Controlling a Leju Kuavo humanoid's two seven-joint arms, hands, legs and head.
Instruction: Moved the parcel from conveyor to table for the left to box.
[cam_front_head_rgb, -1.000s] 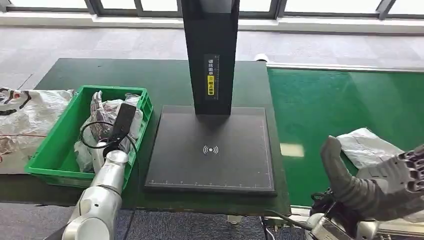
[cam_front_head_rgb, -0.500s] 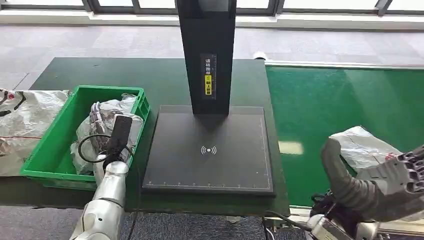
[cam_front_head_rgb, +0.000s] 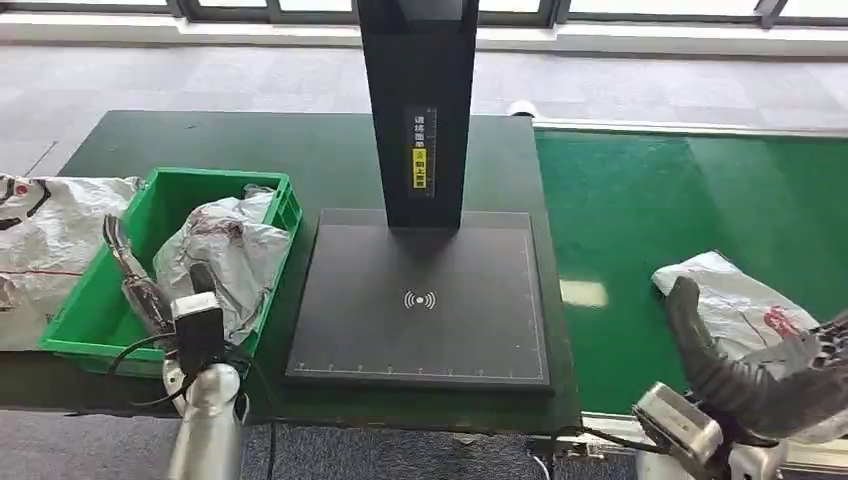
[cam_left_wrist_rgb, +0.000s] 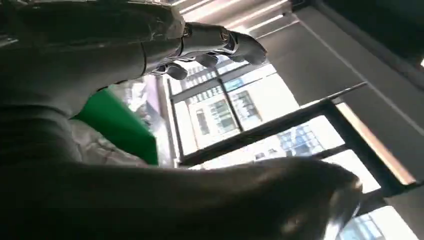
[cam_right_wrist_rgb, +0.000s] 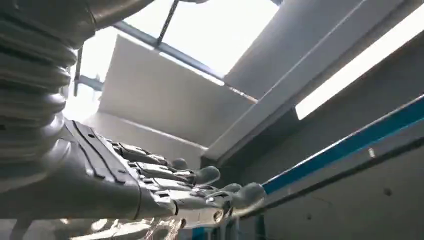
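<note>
White plastic-wrapped parcel (cam_front_head_rgb: 735, 305) lies flat on the green conveyor belt (cam_front_head_rgb: 640, 200), near the belt's front edge, not yet moved. Right hand (cam_front_head_rgb: 775, 375) sits just beside and partly over its near side, palm toward it, thumb raised, fingers spread wide, nothing held; likely lined up to scoop or pinch the bag. In the right wrist view the fingers (cam_right_wrist_rgb: 200, 176) are extended, apart.

Left hand (cam_front_head_rgb: 140, 285) hangs over the near-left part of the green crate (cam_front_head_rgb: 95, 310), fingers open, empty; drawing back quickly from the bagged parcel in the crate. Crate already holds another white bagged parcel (cam_front_head_rgb: 225, 250). Black scanner pad (cam_front_head_rgb: 420, 300) with its upright post (cam_front_head_rgb: 418, 110) stands on the dark green table (cam_front_head_rgb: 200, 145), between crate and belt: a likely drop spot.
</note>
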